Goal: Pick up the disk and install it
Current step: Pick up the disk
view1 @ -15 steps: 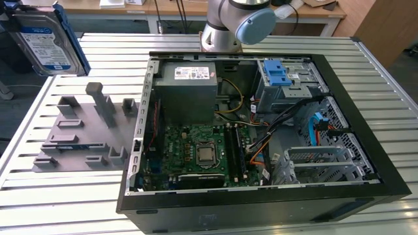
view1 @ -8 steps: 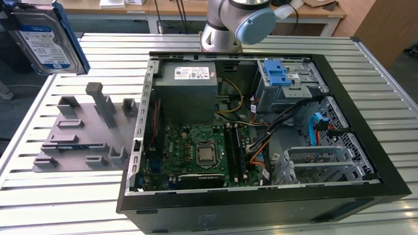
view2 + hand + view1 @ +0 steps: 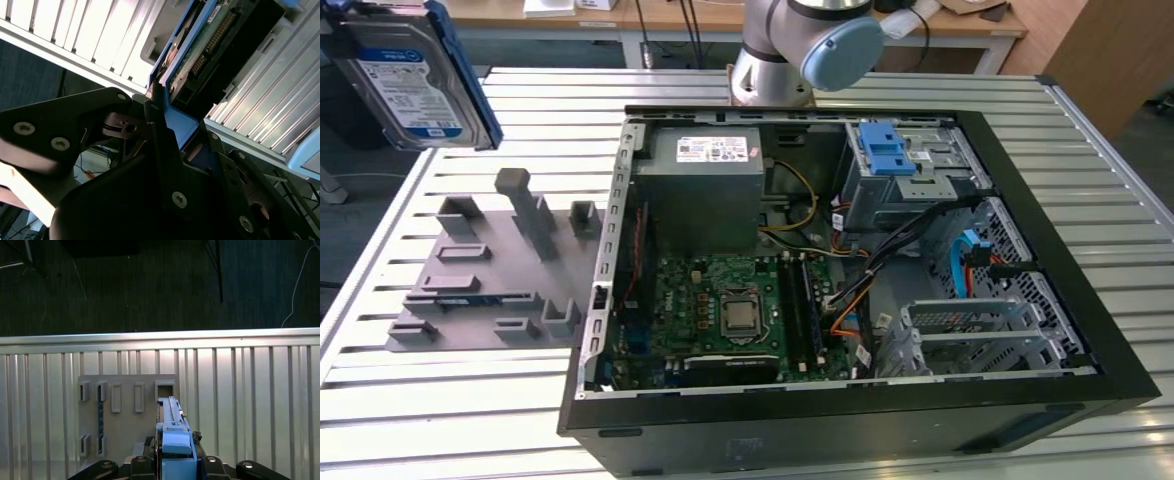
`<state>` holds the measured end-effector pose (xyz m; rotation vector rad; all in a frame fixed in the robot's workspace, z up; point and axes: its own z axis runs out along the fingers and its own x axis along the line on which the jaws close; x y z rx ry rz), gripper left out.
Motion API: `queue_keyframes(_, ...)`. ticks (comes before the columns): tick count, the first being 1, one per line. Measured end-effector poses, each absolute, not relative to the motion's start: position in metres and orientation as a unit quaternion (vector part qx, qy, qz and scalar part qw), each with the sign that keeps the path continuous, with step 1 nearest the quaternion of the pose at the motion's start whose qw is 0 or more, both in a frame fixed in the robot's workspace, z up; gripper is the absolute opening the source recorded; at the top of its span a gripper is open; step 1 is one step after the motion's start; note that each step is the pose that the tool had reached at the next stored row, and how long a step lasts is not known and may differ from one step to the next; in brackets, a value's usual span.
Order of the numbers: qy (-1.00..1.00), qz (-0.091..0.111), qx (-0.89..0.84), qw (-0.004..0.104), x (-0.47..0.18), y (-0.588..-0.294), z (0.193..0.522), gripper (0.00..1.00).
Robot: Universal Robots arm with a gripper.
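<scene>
A: Where's the disk sitting?
B: The disk (image 3: 407,75) is hanging in the air at the exterior view's upper left, raised clear of the bench (image 3: 440,400) and well apart from the open computer case (image 3: 854,430).
A: Orientation?
B: It's standing on end, long axis near vertical and leaning slightly, label facing the exterior camera. In the first wrist view the disk (image 3: 172,432) is showing edge-on in front of the grey fixture plate (image 3: 127,435).
A: Tool?
B: In the second wrist view the tool (image 3: 176,122) is clamping the disk's blue carrier, black fingers (image 3: 156,115) closing against it.
A: Surroundings?
B: Slatted metal bench, dark carpeted floor (image 3: 150,285) lying beyond its edge, arm (image 3: 787,50) rising behind the case.
</scene>
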<state>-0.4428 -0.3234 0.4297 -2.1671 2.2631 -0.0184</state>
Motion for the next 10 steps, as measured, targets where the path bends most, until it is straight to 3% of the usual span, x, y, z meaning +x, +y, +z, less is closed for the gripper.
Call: queue_keyframes(10, 0.722, -0.006, -0.692, 0.004, -0.4428, -0.3232, 0.4357, 0.36)
